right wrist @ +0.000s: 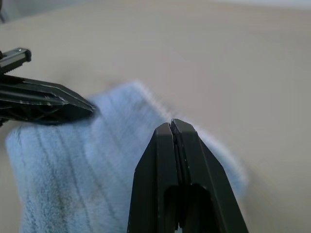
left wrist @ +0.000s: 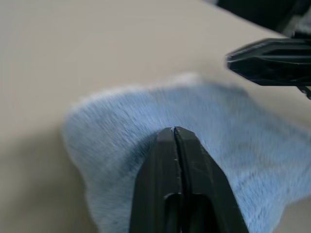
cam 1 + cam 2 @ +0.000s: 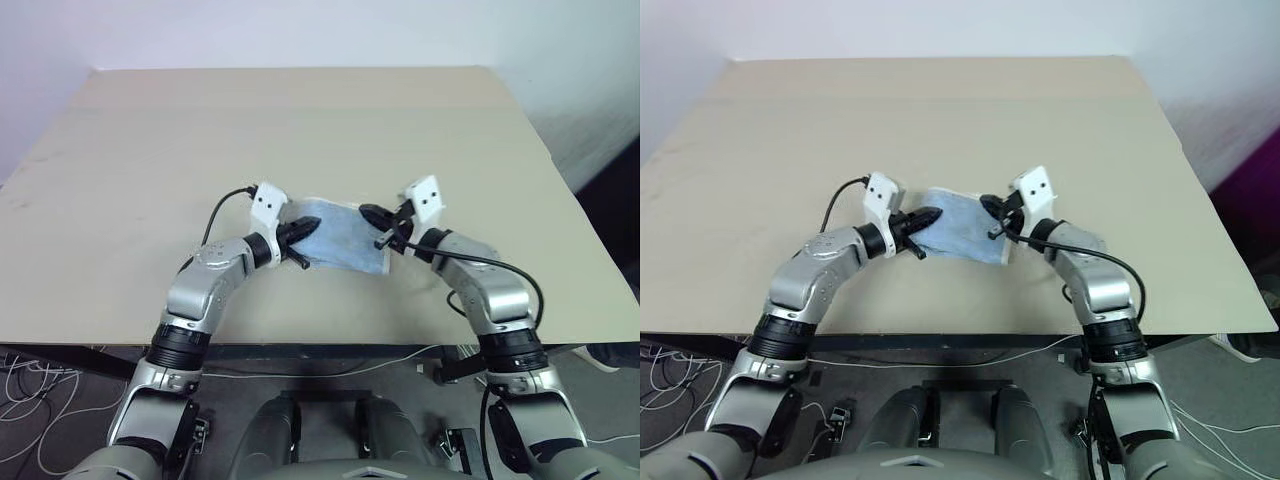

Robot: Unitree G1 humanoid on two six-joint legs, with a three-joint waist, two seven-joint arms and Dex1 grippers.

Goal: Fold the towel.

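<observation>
light blue terry, the towel [image 3: 340, 238] lies folded small on the table [image 3: 150, 180] near its front edge, between the two arms. left pincer [image 3: 308, 226] and right pincer [image 3: 370, 214] both have their fingers pressed together, tips at opposite ends of the towel, likely to press or tidy the fold; whether cloth is pinched i cannot tell.

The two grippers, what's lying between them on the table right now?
The towel, folded between the left gripper and right gripper, seen from the left eye view.

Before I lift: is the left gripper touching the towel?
Cannot tell. In the left wrist view the left gripper, fingers shut, overlaps the towel, but no contact or gap shows plainly.
</observation>
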